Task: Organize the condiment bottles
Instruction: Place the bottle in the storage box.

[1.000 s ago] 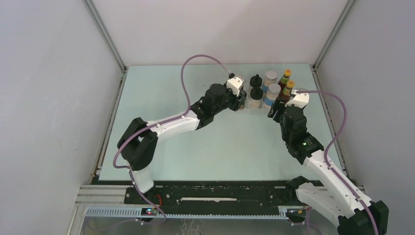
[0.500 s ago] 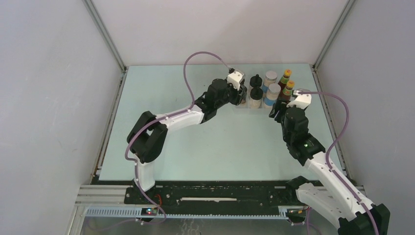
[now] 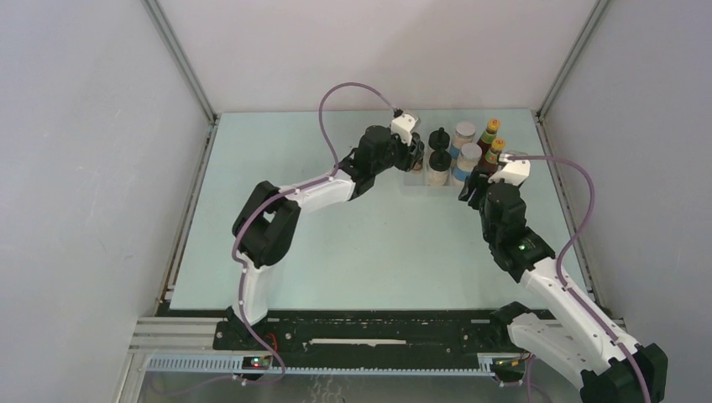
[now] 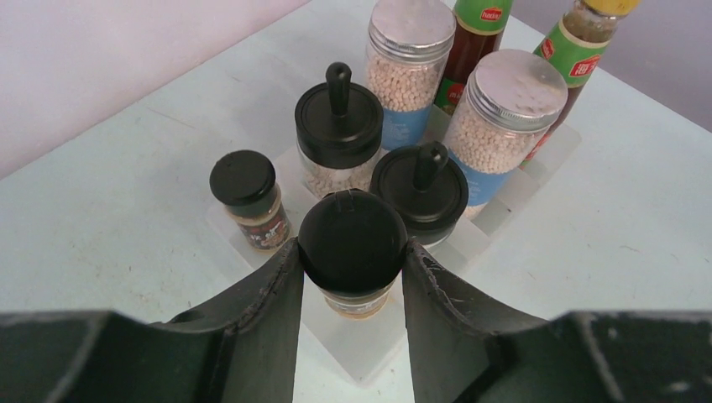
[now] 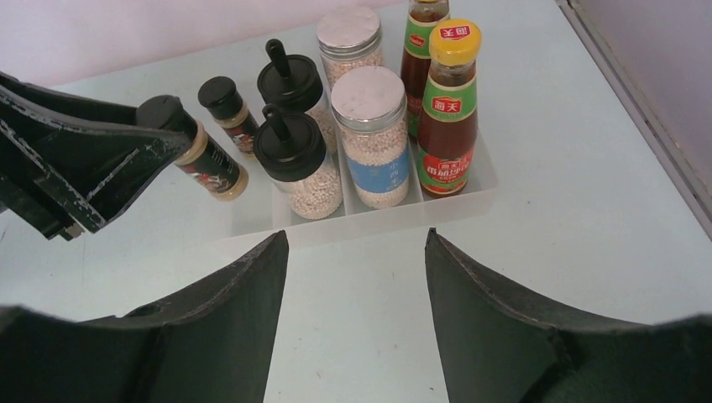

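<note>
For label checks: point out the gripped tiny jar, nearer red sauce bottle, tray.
gripped tiny jar [image 4: 353, 239], left wrist view, black lid.
nearer red sauce bottle [image 5: 447, 105], right wrist view, neck label.
tray [image 5: 386, 220], right wrist view, front wall.

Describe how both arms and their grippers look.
Both the left arm and right arm have white links with black joints, each trailed by a looping purple cable. A green light glows on the right arm. The left gripper and right gripper have black, curved fingers with scuffed edges.

Pale green table — grey walls
</note>
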Controlling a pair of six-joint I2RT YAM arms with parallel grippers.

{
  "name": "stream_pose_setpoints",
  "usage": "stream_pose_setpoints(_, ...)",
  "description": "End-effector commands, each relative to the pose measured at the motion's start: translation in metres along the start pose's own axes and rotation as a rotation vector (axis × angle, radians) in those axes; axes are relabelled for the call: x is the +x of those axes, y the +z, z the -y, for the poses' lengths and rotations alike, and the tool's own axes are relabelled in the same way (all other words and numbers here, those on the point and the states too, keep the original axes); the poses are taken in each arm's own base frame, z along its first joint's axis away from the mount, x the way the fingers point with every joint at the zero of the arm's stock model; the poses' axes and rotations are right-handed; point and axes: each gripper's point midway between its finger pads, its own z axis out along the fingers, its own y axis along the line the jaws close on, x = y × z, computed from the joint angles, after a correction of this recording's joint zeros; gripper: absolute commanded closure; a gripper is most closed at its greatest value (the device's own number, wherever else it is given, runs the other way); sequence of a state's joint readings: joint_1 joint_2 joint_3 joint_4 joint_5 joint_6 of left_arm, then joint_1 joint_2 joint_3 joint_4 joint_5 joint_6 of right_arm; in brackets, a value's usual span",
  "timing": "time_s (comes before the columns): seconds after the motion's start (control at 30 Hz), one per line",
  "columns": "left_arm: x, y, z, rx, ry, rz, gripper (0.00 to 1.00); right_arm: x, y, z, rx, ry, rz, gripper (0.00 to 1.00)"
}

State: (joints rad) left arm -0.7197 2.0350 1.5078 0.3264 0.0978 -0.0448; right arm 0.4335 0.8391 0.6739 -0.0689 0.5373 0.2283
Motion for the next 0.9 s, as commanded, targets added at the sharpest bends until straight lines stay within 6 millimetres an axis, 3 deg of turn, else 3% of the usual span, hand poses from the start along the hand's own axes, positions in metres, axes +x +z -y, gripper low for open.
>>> stream_pose_setpoints(0.0, -0.043, 0.009, 0.002, 0.039, 0.017, 0.090, 1.00, -0.021, 0.002, -0.008, -0.014, 0.014, 0.051, 0.31)
stream_pose_setpoints(0.87, -0.001, 0.024, -0.023, 0.008, -0.074, 0.002, 1.00, -0.016, 0.008, -0.015, -0.036, 0.004, 0.033, 0.31)
